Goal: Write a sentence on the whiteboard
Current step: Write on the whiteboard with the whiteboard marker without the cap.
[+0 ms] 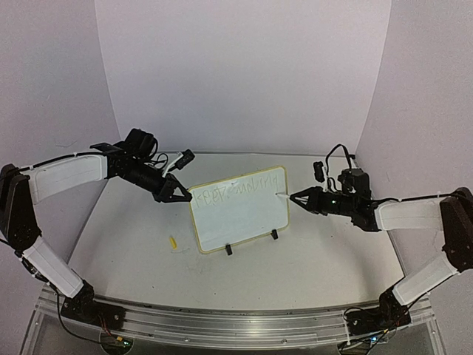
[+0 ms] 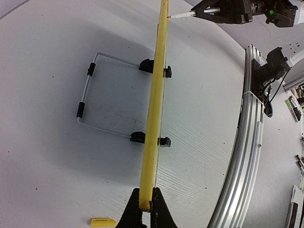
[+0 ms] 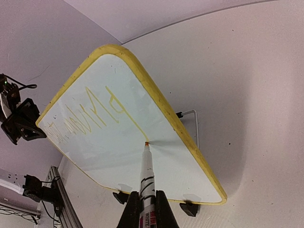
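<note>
The whiteboard (image 1: 240,211) stands upright mid-table on two black clip feet, with a pale yellow rim. Faint yellow-green scrawl, the sentence (image 1: 236,189), runs along its upper part; it also shows in the right wrist view (image 3: 83,116). My left gripper (image 1: 185,196) is shut on the board's left rim (image 2: 153,123), seen edge-on in the left wrist view. My right gripper (image 1: 298,198) is shut on a white marker (image 3: 147,183). The marker's tip (image 3: 147,143) touches the board's face near its right edge, at the end of a long yellow stroke.
A small yellow marker cap (image 1: 174,242) lies on the table left of the board; it also shows in the left wrist view (image 2: 103,222). A wire stand (image 2: 90,95) props the board from behind. A metal rail (image 1: 236,322) runs along the near table edge.
</note>
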